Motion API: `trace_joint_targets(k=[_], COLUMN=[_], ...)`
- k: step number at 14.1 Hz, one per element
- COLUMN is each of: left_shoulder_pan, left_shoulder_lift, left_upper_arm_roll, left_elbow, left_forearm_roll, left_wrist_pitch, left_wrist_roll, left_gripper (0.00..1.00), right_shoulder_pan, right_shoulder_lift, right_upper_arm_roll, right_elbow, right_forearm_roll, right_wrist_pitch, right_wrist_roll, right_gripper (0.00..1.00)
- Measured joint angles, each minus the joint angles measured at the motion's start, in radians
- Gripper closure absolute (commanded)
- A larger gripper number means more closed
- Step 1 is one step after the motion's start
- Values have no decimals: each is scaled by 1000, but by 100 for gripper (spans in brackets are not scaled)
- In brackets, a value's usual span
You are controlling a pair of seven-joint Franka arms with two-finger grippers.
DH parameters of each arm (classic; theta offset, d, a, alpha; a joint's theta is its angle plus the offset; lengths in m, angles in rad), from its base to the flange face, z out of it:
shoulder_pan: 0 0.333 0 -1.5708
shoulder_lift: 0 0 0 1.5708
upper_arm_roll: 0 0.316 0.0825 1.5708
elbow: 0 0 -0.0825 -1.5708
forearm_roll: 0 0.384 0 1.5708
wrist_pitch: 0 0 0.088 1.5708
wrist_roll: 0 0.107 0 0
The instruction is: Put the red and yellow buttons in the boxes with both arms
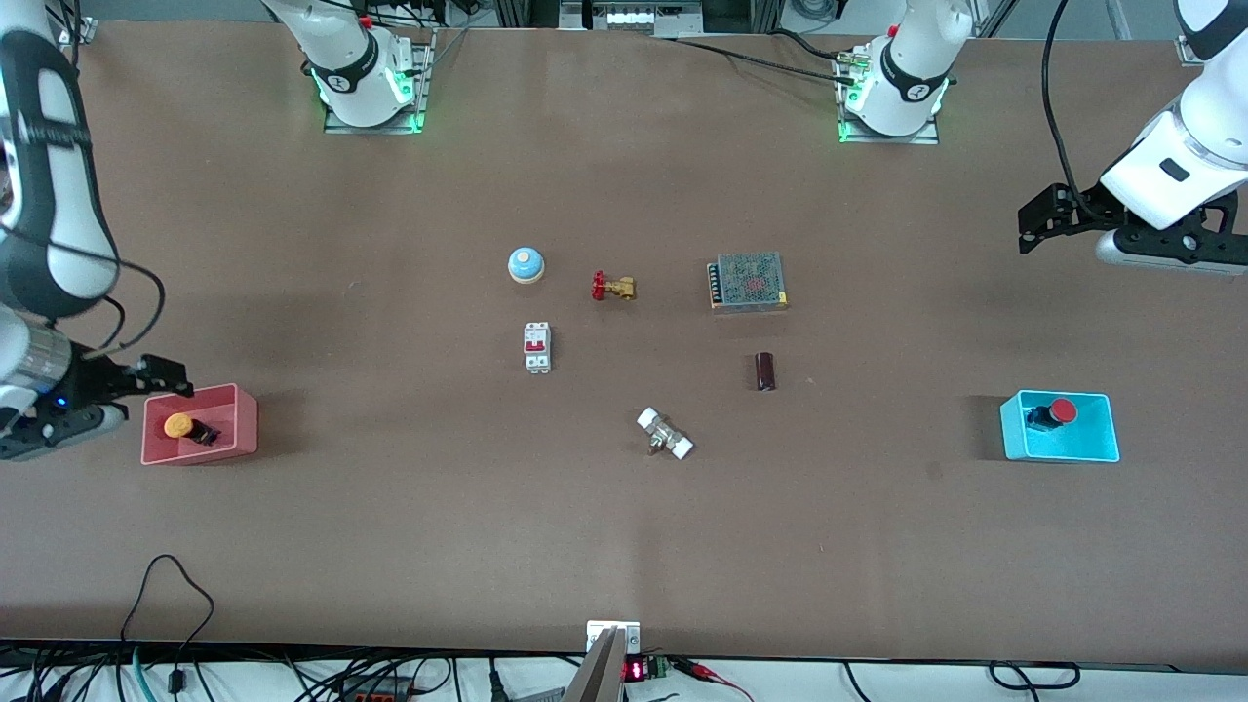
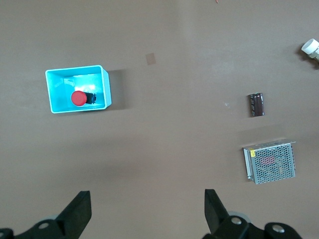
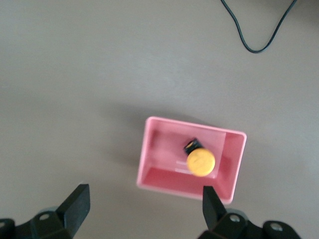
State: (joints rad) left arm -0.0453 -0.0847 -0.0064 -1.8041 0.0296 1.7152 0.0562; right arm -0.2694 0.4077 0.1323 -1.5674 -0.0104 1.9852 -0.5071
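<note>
My left gripper (image 1: pixel 1035 222) hangs over bare table at the left arm's end, its fingers (image 2: pixel 79 211) spread wide with nothing between them. Taking the cyan box (image 1: pixel 1096 452) as the clock centre in the front view, this gripper shows at about twelve o'clock, well apart from it. The red button (image 1: pixel 1052 413) lies inside that box, tipped on its side against one end wall; my left wrist view shows the cap (image 2: pixel 78 98) with the dark base beside it.

My right gripper (image 1: pixel 161 376) is spread open too and holds nothing, just beside the pink box (image 1: pixel 244 419) at the right arm's end, at roughly ten o'clock from that box in the front view. The yellow button (image 1: pixel 183 426) lies in the pink box, on its side as well.

Mid-table, from the brown cylinder (image 1: pixel 765 370), the mesh-covered power supply (image 1: pixel 749 282) sits at twelve, the white-capped fitting (image 1: pixel 665 434) at eight, the breaker (image 1: pixel 537 347) at nine. The blue bell (image 1: pixel 526 264) and brass valve (image 1: pixel 612 287) lie farther from the front camera.
</note>
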Motion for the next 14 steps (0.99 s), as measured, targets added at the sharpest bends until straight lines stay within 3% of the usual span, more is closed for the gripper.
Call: trace_joint_targets(k=[6,8,11,14], left_shoulder_pan=[-3,-3,-3,-4], left_shoulder_lift=[0,0,0,0], left_upper_arm_roll=[-1,-1,-1,-1], left_elbow=[7,11,11,12], left_forearm_roll=[0,0,0,0], left_wrist_pitch=[-1,-6,-13,-14], left_wrist_roll=[-3,-3,-5,-5], left_gripper=[0,0,0,0], right_shoulder_pan=[138,192,306,335], right_shoulder_lift=[-261,-315,-359,-359], right_upper_arm_roll=[-7,-55,-167,-187], right_elbow=[-1,-2,-3,-10], right_forearm_roll=[0,0,1,0], right_wrist_pitch=[-208,-327,-390,-392], right_wrist_roll=[249,315,324,325], right_gripper=[0,0,0,0])
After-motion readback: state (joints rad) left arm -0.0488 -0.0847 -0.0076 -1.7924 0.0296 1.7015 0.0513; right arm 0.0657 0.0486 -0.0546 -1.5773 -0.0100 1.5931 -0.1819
